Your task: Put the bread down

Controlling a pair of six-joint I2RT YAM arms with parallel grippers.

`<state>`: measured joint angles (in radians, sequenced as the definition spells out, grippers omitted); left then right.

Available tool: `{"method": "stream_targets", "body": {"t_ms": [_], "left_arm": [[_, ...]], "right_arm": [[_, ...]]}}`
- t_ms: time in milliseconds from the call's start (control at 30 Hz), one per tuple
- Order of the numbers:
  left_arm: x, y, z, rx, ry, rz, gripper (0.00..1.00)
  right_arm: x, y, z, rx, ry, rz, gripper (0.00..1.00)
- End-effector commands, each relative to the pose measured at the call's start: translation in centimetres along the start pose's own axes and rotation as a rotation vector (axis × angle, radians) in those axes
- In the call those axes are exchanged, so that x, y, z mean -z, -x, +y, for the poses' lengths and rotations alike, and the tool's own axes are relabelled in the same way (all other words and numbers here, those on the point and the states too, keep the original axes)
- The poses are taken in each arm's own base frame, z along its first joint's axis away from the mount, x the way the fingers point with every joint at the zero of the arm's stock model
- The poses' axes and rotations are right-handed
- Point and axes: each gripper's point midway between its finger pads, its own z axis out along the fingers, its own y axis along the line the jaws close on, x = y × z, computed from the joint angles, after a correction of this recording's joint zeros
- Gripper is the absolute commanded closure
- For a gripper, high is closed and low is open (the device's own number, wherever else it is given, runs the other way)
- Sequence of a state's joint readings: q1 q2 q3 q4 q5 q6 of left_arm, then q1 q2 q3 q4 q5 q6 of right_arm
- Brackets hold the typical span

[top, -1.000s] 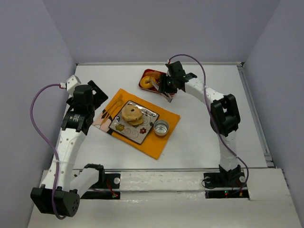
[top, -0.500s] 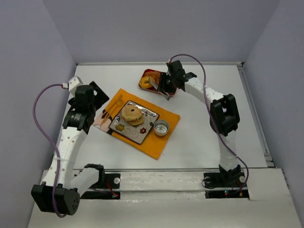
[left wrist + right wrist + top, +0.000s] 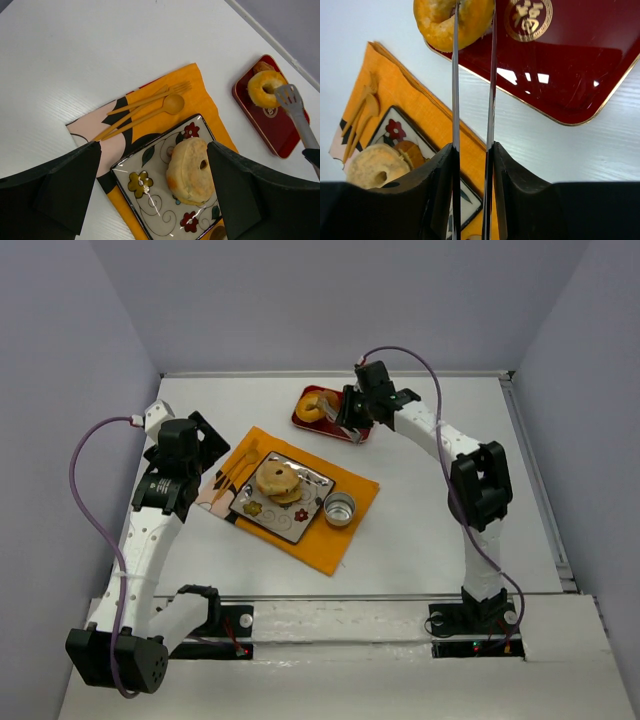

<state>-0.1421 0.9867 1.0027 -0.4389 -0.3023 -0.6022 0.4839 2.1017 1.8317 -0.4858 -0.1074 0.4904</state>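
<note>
Bright, even overhead light, soft shadows, white glints on the red tray (image 3: 570, 65).

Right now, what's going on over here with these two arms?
The right gripper is shut on a pair of metal tongs, whose tips reach the ring-shaped bread lying at one end of the red tray. Another bread already sits on the patterned plate on the orange placemat, with wooden cutlery beside it. The left gripper hangs open to the left of that plate, holding nothing.
</note>
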Motion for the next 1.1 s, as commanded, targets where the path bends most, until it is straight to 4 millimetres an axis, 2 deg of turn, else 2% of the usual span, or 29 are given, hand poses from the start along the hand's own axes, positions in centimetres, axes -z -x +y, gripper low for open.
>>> {"method": "stream_targets", "body": {"t_ms": [0, 100, 133, 267, 300, 333, 367, 433, 500, 533, 600, 633, 667, 733, 800, 867, 1067], "left_arm": [[0.3, 0.7, -0.2, -0.004, -0.015, -0.027, 0.01], [0.5, 0.9, -0.2, -0.001, -0.019, -0.033, 0.01], [0.5, 0.9, -0.3, 0.0, -0.022, -0.035, 0.01], [0.8, 1.3, -0.3, 0.003, -0.026, -0.048, 0.01], [0.9, 1.4, -0.4, 0.005, -0.029, -0.051, 0.01], [0.9, 1.5, -0.4, 0.005, -0.033, -0.054, 0.01], [1.0, 1.6, -0.5, 0.004, -0.035, -0.056, 0.01], [1.1, 1.6, -0.5, 0.006, -0.037, -0.059, 0.01], [1.0, 1.6, -0.5, 0.006, -0.043, -0.062, 0.01], [1.0, 1.6, -0.6, 0.003, -0.043, -0.062, 0.01], [0.9, 1.6, -0.6, 0.002, -0.041, -0.06, 0.01], [0.9, 1.7, -0.7, 0.0, -0.042, -0.058, 0.01], [0.8, 1.6, -0.8, -0.001, -0.042, -0.056, 0.01], [0.6, 1.5, -0.8, -0.002, -0.043, -0.05, 0.01], [0.3, 1.4, -0.9, -0.003, -0.043, -0.046, 0.01], [0.2, 1.3, -1.0, -0.005, -0.041, -0.042, 0.01], [0.5, 1.6, -0.9, -0.004, -0.041, -0.049, 0.01]], "right_arm": [[7.5, 7.7, 3.7, 0.076, 0.082, -0.277, 0.93], [10.2, 8.7, 5.4, 0.152, 0.159, -0.338, 0.93], [11.3, 8.5, 5.6, 0.162, 0.173, -0.346, 0.93], [13.7, 6.9, 6.9, 0.261, 0.272, -0.327, 0.93], [13.6, 5.3, 6.7, 0.29, 0.294, -0.287, 0.93], [15.6, 4.7, 7.7, 0.343, 0.36, -0.292, 0.93], [16.3, 3.7, 7.9, 0.381, 0.394, -0.278, 0.93], [18.1, -0.1, 9.0, 0.484, 0.463, -0.24, 0.93], [19.0, -2.7, 9.3, 0.563, 0.486, -0.208, 0.93], [19.6, -4.9, 9.2, 0.607, 0.498, -0.17, 0.93], [20.1, -6.9, 9.1, 0.622, 0.519, -0.132, 0.93], [20.5, -8.5, 8.5, 0.617, 0.533, -0.088, 0.93], [20.9, -10.1, 9.1, 0.63, 0.569, -0.048, 0.93], [21.5, -12.5, 9.3, 0.729, 0.622, -0.009, 0.93], [22.0, -15.9, 9.0, 0.788, 0.646, 0.068, 0.93], [22.1, -17.9, 8.1, 0.817, 0.657, 0.141, 0.93], [20.7, -19.5, 6.4, 0.779, 0.604, 0.211, 0.93]]}}
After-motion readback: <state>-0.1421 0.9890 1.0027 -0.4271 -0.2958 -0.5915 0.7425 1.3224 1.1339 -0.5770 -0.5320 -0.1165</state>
